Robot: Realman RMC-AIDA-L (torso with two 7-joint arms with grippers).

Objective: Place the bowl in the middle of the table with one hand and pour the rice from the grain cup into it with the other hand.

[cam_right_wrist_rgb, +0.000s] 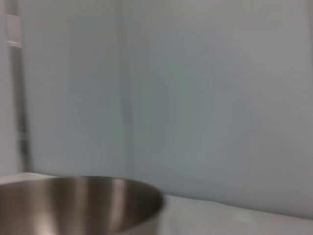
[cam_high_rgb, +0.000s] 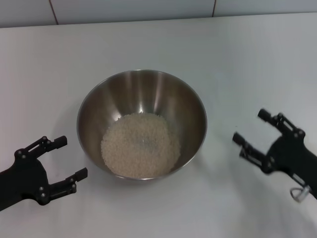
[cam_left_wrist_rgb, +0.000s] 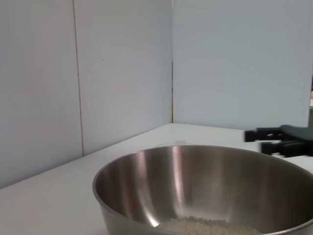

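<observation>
The steel bowl (cam_high_rgb: 143,91) stands upright in the middle of the white table (cam_high_rgb: 237,59). A pale mound of rice (cam_high_rgb: 141,145) covers its bottom. My left gripper (cam_high_rgb: 72,157) is open and empty, low beside the bowl's left side, apart from it. My right gripper (cam_high_rgb: 249,126) is open and empty to the right of the bowl, apart from it. The bowl also shows in the left wrist view (cam_left_wrist_rgb: 195,181) with rice (cam_left_wrist_rgb: 205,226) inside and the right gripper (cam_left_wrist_rgb: 276,139) beyond it. The right wrist view shows the bowl's rim (cam_right_wrist_rgb: 73,196). The grain cup is out of view.
A pale tiled wall (cam_high_rgb: 148,10) runs along the table's far edge. Bare white tabletop lies around the bowl on all sides.
</observation>
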